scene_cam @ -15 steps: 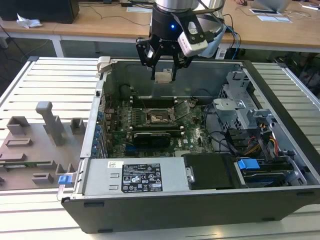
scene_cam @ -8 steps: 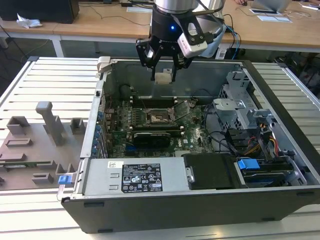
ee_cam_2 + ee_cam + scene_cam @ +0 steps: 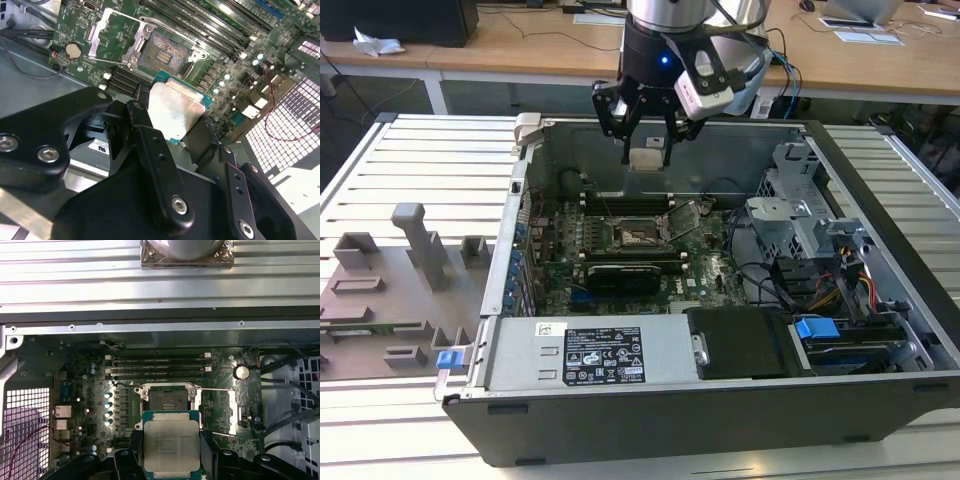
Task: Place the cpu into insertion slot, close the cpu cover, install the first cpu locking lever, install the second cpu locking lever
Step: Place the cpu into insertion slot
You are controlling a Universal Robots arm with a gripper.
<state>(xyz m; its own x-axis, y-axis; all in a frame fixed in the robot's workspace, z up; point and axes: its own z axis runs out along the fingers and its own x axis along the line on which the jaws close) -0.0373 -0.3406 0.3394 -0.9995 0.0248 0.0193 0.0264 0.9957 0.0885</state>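
The gripper (image 3: 647, 150) is clamped on the cpu (image 3: 648, 160). One black finger (image 3: 150, 145) presses on each side of the chip. The chip's silver top faces up at the wrist cameras. The gripper hangs in the air above the open computer case (image 3: 880, 190), well clear of the board below.

Under the gripper, not quite straight below the chip, sits the insertion slot (image 3: 167, 399). It is open and bare, with free air between it and the chip. The cpu cover (image 3: 220, 410) is flipped open just beside the slot, apart from the chip. The long memory slots (image 3: 157, 367) run close along the slot's far edge.

In both wrist views the fingers cover the chip's two side edges, and the chip hides the board right under it. In the first wrist view the chip's near edge is cut off.

The chip's top has faint print, too small to read. A white label (image 3: 605, 365) on the grey box, low and far from the gripper, has dark print that is also too small to read.
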